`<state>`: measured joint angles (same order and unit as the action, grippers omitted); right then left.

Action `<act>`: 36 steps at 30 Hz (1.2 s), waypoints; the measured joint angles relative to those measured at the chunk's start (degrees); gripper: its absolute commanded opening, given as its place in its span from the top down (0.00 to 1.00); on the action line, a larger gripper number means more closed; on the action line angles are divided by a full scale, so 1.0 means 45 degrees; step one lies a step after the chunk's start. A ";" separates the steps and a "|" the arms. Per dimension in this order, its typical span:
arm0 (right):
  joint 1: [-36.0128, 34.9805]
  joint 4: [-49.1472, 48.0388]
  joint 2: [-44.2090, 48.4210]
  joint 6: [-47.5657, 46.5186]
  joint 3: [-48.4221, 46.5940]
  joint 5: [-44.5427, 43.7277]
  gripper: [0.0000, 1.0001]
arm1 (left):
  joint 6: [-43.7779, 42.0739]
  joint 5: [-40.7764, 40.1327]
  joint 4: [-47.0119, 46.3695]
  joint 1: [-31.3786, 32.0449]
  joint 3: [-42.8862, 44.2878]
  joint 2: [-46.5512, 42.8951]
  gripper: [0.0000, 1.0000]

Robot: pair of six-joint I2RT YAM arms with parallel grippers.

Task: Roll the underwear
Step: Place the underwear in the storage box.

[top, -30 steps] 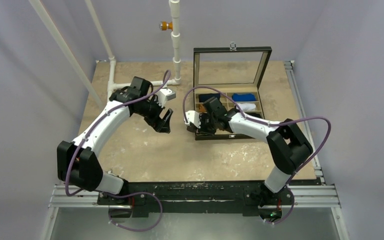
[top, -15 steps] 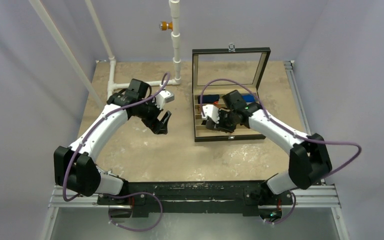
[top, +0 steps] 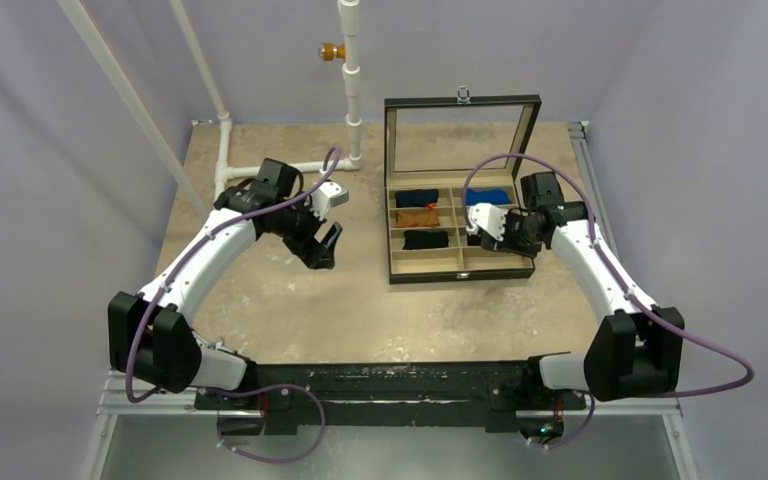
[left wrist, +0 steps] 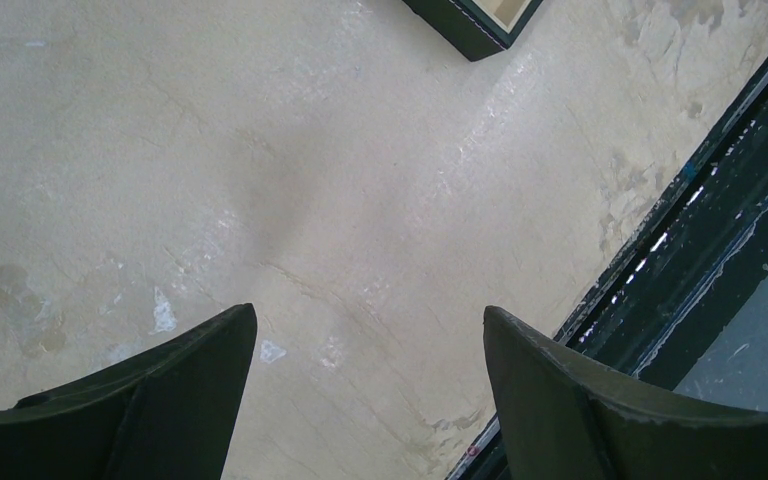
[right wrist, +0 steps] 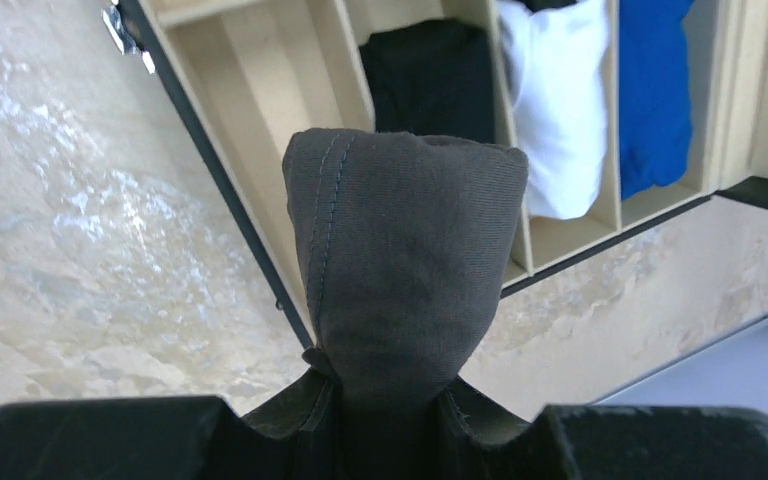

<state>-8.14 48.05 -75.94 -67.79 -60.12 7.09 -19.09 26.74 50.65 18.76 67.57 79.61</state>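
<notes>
Arms reach over the pale table (top: 290, 310) in the top view. The left gripper (top: 328, 250) hangs above bare surface, well apart from the box (top: 460, 275), with its jaws spread. The box has its lid (top: 463, 135) standing upright. In its left column lie a navy roll (top: 417, 197), an orange roll (top: 417, 217) and a black roll (top: 425, 239). A blue roll (top: 487, 196) lies at the far right. The right gripper (top: 476, 237) is over the right column, and what it carries is too small to tell here.

In the left wrist view, the two dark fingers (left wrist: 160, 400) are far from each other, with only the table below them. A corner of the box shows at the upper edge. A black rail (left wrist: 720, 200) runs along the table edge.

In the right wrist view, the right gripper is clenched on the underwear (right wrist: 405, 250), a grey rolled bundle with a seam line. The bundle sticks out from between the fingers. It is held in the air above the box, over its dark frame as this camera sees it. Behind it lie a second black roll (right wrist: 435, 85), a white roll (right wrist: 560, 100) and the blue roll, side by side.
</notes>
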 measured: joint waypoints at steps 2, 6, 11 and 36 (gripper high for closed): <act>0.0287 -0.0005 -0.0024 -0.0423 0.0238 -0.0068 1.00 | 0.0000 -0.0005 0.0000 0.0000 0.0000 0.0015 0.17; 0.0325 -0.0194 -0.0049 -0.0996 0.0903 -0.0117 1.00 | 0.0000 -0.0010 0.0000 0.0000 0.0000 0.0073 0.18; 0.0316 -0.0937 -0.0049 -0.1642 0.1783 -0.0117 1.00 | 0.0000 -0.0010 0.0005 0.0000 0.0000 0.0233 0.17; 0.0316 -0.4041 -0.0194 -0.3866 0.3857 -0.0423 1.00 | 0.0000 -0.0058 0.0005 0.0000 0.0000 0.0476 0.18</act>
<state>-6.72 29.87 -76.82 -85.19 -42.76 5.19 -19.09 26.48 50.68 18.76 67.57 81.76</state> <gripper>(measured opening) 0.253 0.823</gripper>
